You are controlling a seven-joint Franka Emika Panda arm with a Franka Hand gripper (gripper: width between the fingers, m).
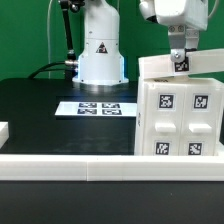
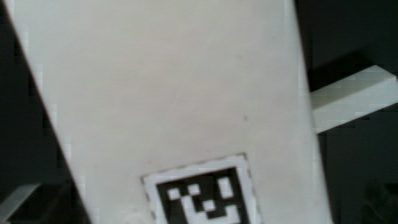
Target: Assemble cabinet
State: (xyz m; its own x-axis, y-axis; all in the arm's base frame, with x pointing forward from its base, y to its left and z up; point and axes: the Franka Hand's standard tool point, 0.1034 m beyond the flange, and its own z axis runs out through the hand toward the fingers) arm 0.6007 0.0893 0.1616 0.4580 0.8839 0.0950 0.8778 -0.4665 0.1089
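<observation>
A black table point(image 1: 40, 105) fills the lower half of the exterior view, edged along the front by a low white rail point(image 1: 70, 163). The marker board point(image 1: 98, 107) lies flat near the table's middle. Behind stands a plain green backdrop point(image 1: 25, 35), evenly lit.

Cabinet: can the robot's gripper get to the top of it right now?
Probably yes. The gripper hangs right over the cabinet, down at the tilted white panel lying on its top, and nothing sits between them. Whether it is squeezing that panel cannot be told.
</observation>
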